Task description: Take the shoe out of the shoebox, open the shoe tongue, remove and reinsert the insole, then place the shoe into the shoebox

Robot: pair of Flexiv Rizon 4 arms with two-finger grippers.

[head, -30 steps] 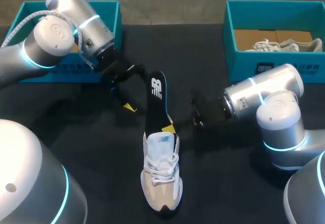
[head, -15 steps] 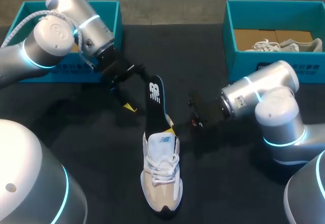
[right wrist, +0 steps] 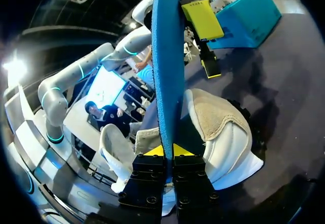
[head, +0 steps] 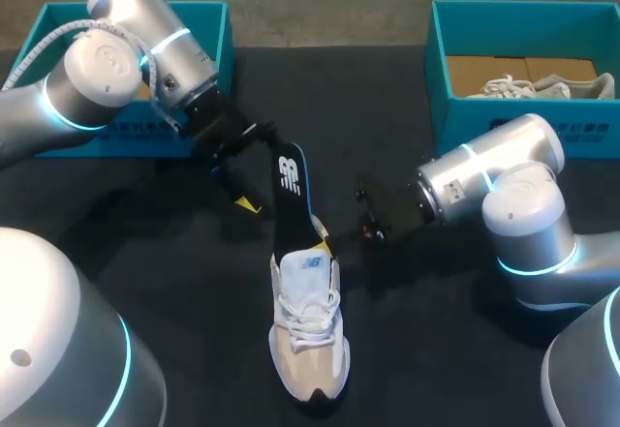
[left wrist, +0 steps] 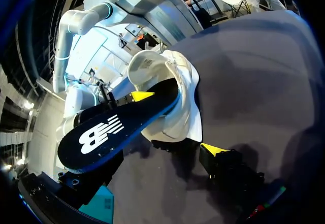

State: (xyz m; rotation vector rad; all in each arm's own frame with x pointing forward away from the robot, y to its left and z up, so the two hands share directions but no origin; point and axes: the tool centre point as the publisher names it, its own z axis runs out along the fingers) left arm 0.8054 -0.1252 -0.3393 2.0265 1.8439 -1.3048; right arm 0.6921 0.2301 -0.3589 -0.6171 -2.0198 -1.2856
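**Right gripper** [right wrist: 165,150]: the yellow tips are closed from both sides on the edge of a thin foam insole [head: 289,190]. The insole has blue cloth on one face and is black with a white logo on the other. The grip sits just above the heel opening of a beige-and-white lace-up trainer [head: 308,335], on the trainer's left side.

**Insole:** its lower end is inside the trainer's opening. The rest stands up out of it, tilted away from the trainer's toe.

**Left gripper** [head: 256,169]: it is spread wide and holds nothing. It sits beyond the trainer's heel, to the trainer's right. One yellow pad [right wrist: 201,18] is at the insole's free upper end; whether it touches cannot be told. The other finger [left wrist: 213,149] stands apart from the insole, over the table.

**Trainer:** it is upright on its sole on the black table top [head: 436,350], laced, with the toe toward the robot.

**Teal cardboard box, left** [head: 221,35]: it is well beyond the trainer's heel, to the trainer's right, and partly hidden by the left arm.

**Teal cardboard box, right** [head: 455,127]: it is well beyond the trainer's heel, to the trainer's left. It has a brown card floor and holds a second pale shoe [head: 542,86].
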